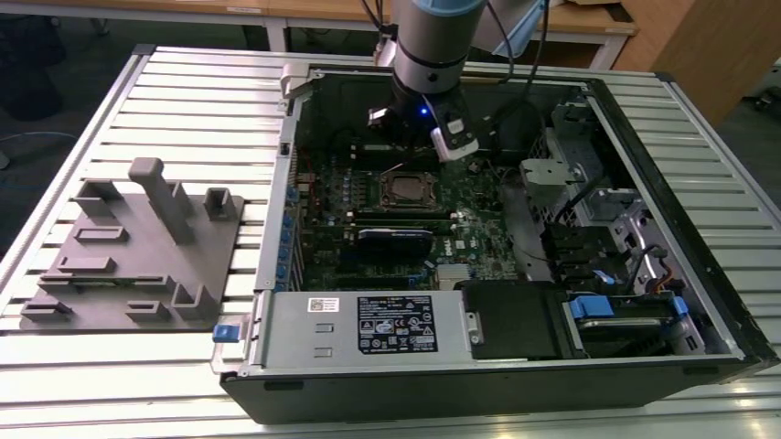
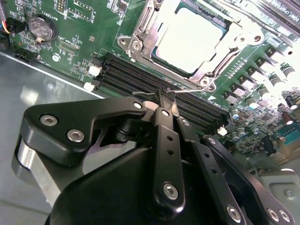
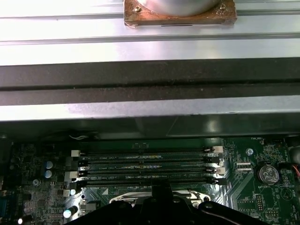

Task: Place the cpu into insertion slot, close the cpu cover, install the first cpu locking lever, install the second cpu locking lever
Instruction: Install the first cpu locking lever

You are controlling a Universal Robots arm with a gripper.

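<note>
Grey fixture [image 1: 128,251] noted at left on slatted desk [image 1: 196,82]. Open computer case [image 1: 488,395] set to its right, insertion slot [image 1: 409,189] seen mid-board. In the second wrist view, cpu [image 2: 190,40] is seated in the slot, with cpu cover [image 2: 143,33] laid over it. Gripper [image 2: 168,101] is drawn narrow, its tips at thin wire locking lever [image 2: 141,93] beside memory slots [image 2: 131,77].

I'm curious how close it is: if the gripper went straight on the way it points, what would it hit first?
Probably the thin wire locking lever right at the gripper tip in the second wrist view, with black memory slots just behind; depth is unclear.
</note>
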